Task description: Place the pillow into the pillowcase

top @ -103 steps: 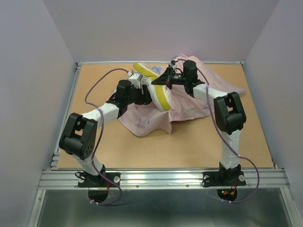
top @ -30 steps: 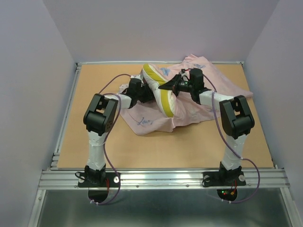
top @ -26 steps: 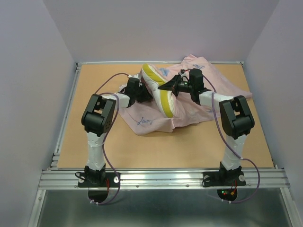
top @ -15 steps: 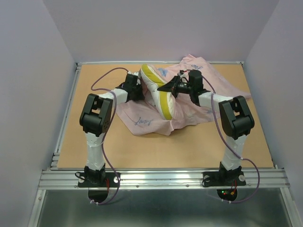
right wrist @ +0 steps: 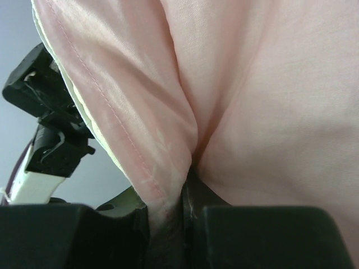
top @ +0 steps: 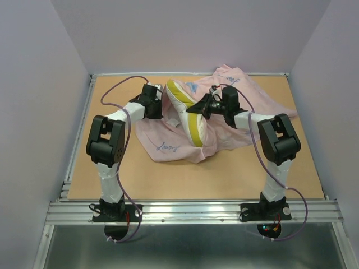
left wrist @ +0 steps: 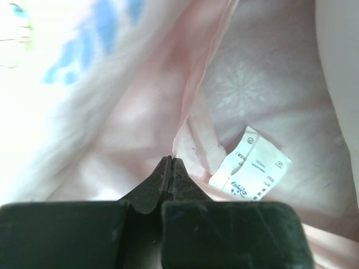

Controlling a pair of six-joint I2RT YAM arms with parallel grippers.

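Observation:
The cream-white pillow [top: 190,115] stands on edge in the middle of the board, its yellow band facing me, partly wrapped by the pale pink pillowcase [top: 168,147]. My left gripper [top: 164,107] sits just left of the pillow. In the left wrist view it [left wrist: 171,161] is shut, with a thin pink edge of the pillowcase [left wrist: 196,84] rising from its tips. My right gripper [top: 194,107] is at the pillow's right face. In the right wrist view it [right wrist: 178,193] is shut on a stitched fold of the pillowcase [right wrist: 140,129].
More pink fabric trails to the back right [top: 255,98] under the right arm. A white care label [left wrist: 249,165] hangs inside the case. The brown board [top: 224,174] is ringed by a metal rail and lilac walls.
My left gripper has shut and its arm has drawn back to the left, pulling the pillowcase's left side with it. The right gripper holds the same fold; the pillow shifted slightly toward me and right.

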